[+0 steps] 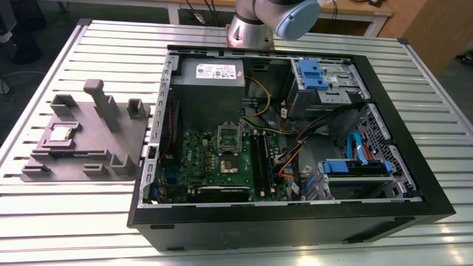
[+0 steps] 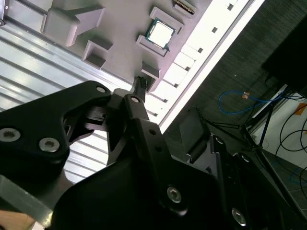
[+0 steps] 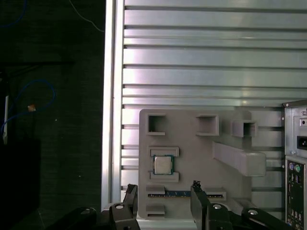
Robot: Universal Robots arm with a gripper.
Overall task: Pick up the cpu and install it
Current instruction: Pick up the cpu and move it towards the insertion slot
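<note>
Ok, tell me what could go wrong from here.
1. The cpu sits between raised lips of the grey holder; the open fingers might catch a lip rather than the chip's edges.
2. In the case, cables run near the socket and might snag the arm.

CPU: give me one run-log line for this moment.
cpu: in grey tray pocket, untouched | gripper: open, empty, over tray near cpu | computer case: side open, beside tray

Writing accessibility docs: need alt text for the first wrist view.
The cpu sits in a recess of a grey fixture tray on a slatted metal table, with the open, empty end effector close by. The rear edge of the computer case is beside the tray.
</note>
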